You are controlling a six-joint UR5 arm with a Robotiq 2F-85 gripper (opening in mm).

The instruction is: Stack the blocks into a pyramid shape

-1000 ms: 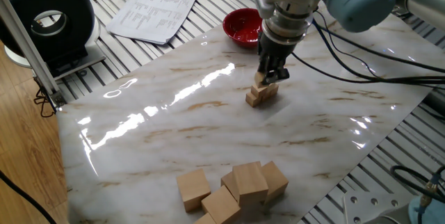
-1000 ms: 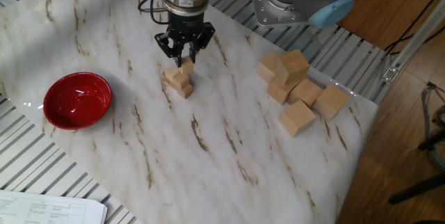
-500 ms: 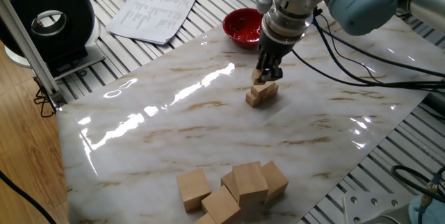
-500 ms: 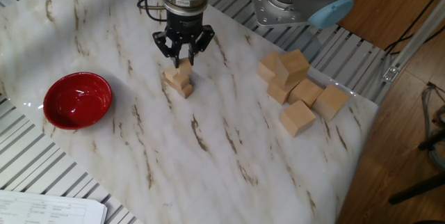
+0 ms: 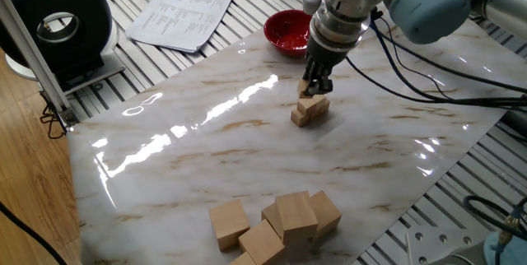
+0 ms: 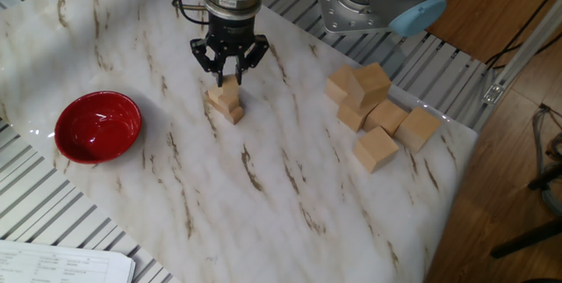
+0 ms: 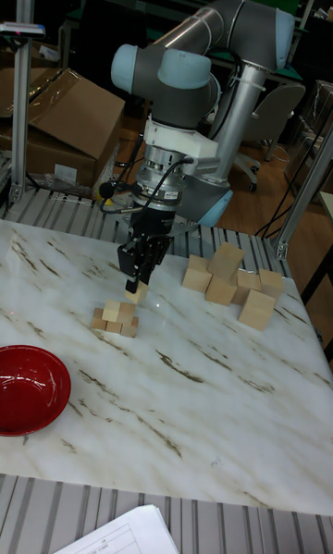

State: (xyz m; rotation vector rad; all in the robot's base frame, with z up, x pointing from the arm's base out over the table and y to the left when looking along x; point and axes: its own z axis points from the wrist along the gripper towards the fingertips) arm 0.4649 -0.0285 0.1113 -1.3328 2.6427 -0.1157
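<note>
A small stack of tan wooden blocks [image 5: 309, 111] [image 6: 226, 105] [image 7: 115, 319] sits on the marble table: a short bottom row with two blocks side by side on top in the tall view. My gripper [image 5: 313, 89] [image 6: 228, 77] [image 7: 137, 286] hangs straight down just above the stack. It is shut on another small block [image 7: 136, 292], which hovers over the right part of the row, close above it. The fingers hide only part of this block in the two fixed views.
A heap of much larger wooden cubes [image 5: 276, 220] [image 6: 373, 107] [image 7: 227, 281] lies near one table edge. A red bowl [image 5: 286, 31] [image 6: 98, 125] [image 7: 28, 387] stands near another edge. Papers [image 5: 181, 10] and a black round device [image 5: 58, 22] lie off the marble.
The gripper, still holding the small block, has turned slightly over the stack, almost in place. The stack and the large cubes have not moved.
</note>
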